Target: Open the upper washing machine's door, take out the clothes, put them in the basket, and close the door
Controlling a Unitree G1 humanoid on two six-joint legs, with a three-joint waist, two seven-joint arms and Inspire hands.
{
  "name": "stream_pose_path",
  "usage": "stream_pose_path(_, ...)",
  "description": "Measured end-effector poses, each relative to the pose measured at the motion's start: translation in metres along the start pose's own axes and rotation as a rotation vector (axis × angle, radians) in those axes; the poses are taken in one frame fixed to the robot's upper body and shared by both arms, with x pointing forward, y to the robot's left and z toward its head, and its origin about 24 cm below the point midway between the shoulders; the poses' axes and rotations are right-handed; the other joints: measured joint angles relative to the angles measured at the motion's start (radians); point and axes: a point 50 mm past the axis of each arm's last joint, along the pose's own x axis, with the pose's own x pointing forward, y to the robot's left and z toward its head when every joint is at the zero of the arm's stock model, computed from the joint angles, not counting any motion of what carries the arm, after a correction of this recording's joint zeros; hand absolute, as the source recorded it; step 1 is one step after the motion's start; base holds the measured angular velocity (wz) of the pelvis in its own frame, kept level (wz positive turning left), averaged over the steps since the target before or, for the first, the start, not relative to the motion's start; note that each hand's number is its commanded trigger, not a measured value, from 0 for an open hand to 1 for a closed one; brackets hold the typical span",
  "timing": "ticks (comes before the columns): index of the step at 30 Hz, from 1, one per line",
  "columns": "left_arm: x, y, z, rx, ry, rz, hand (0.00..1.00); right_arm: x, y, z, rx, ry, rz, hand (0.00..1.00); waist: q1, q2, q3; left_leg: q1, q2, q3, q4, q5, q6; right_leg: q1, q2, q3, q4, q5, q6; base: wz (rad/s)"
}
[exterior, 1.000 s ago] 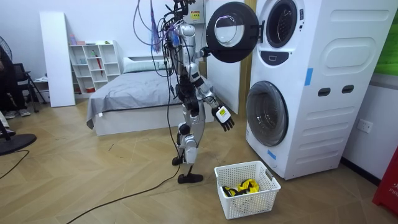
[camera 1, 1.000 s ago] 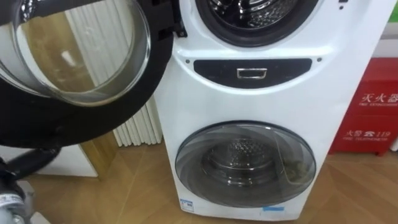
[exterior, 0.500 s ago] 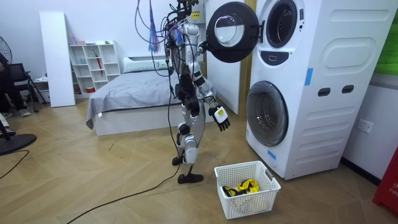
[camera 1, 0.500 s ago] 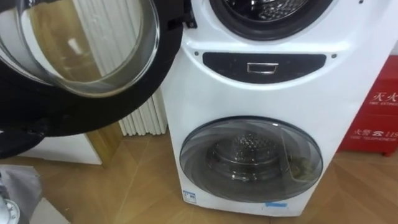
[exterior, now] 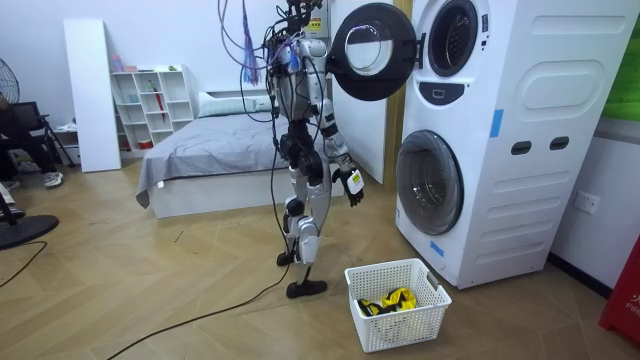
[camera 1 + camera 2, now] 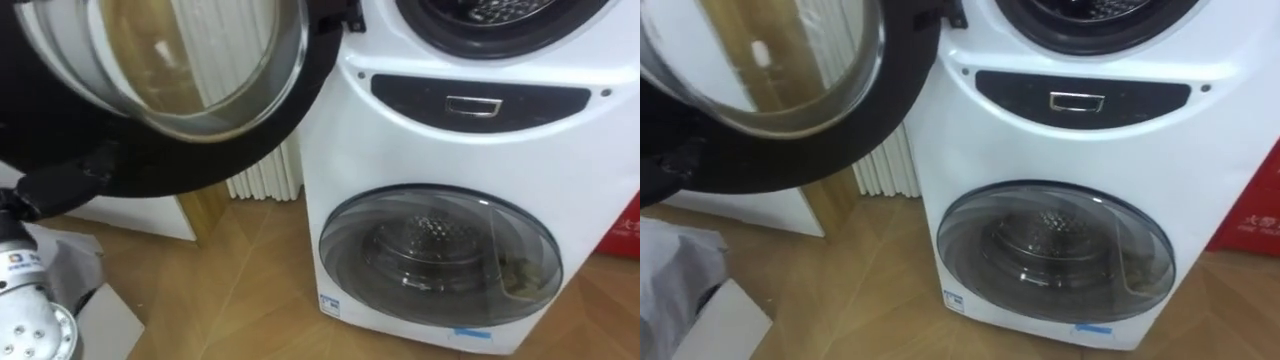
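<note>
I stand before a white stacked washing machine (image 5: 500, 130). Its upper round door (image 6: 170, 90) hangs open to my left, baring the upper drum's mouth (image 6: 500, 20). The lower door (image 6: 440, 265) is closed; behind its glass a brownish cloth (image 6: 520, 282) lies in the drum. My left hand (image 6: 55, 190) is a dark shape at the open door's lower rim. In the room view my right hand (image 5: 353, 186) hangs open and empty by my hip. A white basket (image 5: 425, 280) on the floor holds a yellow-and-black cloth (image 5: 390, 300).
A white radiator (image 6: 265, 175) and a wooden panel stand left of the machine. A bed (image 5: 210, 150) and white shelves (image 5: 150, 100) are behind me. The open door juts out at chest and shoulder height.
The eye view has swung left, so the machine sits further right in it. In the room view my right hand has dropped and drawn in toward my hip.
</note>
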Motion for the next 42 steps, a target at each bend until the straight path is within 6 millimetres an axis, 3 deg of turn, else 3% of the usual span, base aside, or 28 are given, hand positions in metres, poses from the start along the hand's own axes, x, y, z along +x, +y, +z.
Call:
stream_pose_path(5,-0.010,-0.015,0.008,-0.059,-0.010,-0.031,0.00,0.001,-0.002,0.006,-0.006,-0.020,0.003,0.00,-0.003,-0.008,-0.0017,-0.018,-0.016,-0.007,-0.009,0.017,0.015,-0.010,-0.016,-0.009,0.000,0.010,0.025,0.13)
stream_pose_path(12,-0.027,-0.026,0.007,-0.069,-0.043,-0.095,0.00,0.001,0.003,0.004,-0.063,-0.013,0.053,0.00,0.004,-0.026,-0.0068,-0.012,-0.026,-0.006,-0.006,0.025,0.029,-0.004,-0.025,-0.003,0.002,0.028,0.038,0.03)
stream_pose_path(28,-0.049,-0.042,0.007,-0.111,-0.041,-0.203,0.00,0.002,0.001,0.016,-0.049,-0.075,0.007,0.00,0.005,-0.048,-0.0161,-0.012,-0.041,0.000,-0.006,0.054,0.042,-0.001,-0.041,-0.008,0.002,0.051,0.044,0.00)
stream_pose_path(37,-0.059,-0.051,0.007,-0.127,-0.028,-0.253,0.00,0.003,0.005,0.021,-0.095,-0.090,0.001,0.00,0.004,-0.055,-0.0152,-0.018,-0.041,0.037,-0.006,0.079,0.042,-0.021,-0.040,0.055,-0.002,0.049,0.057,-0.07)
stream_pose_path(42,-0.065,-0.057,0.008,-0.137,-0.023,-0.287,0.00,0.003,0.007,0.028,-0.113,-0.119,-0.001,0.00,0.001,-0.056,-0.0154,-0.018,-0.031,0.104,0.000,0.083,0.049,-0.024,-0.041,0.098,0.000,0.054,0.060,-0.03)
